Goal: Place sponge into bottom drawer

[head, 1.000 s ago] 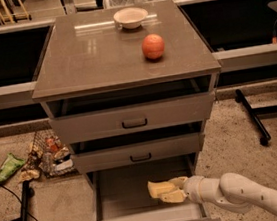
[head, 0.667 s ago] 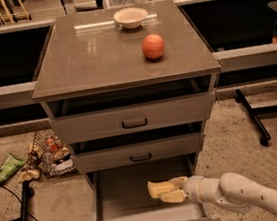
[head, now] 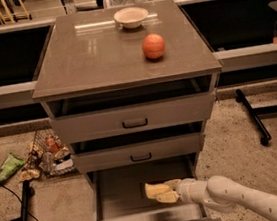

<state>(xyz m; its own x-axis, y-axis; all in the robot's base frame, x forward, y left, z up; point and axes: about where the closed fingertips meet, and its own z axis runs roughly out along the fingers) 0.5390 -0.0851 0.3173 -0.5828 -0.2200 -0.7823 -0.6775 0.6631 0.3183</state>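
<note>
The bottom drawer of the grey cabinet is pulled open and shows its plain grey floor. My gripper reaches in from the lower right on a white arm and hangs over the middle of the drawer. It is shut on the pale-yellow sponge, which sticks out to the left of the fingers, just above the drawer floor. I cannot tell whether the sponge touches the floor.
The two upper drawers stand slightly ajar. An orange ball and a white bowl sit on the cabinet top. A wire basket of litter and a green wrapper lie left; a black stand leg lies right.
</note>
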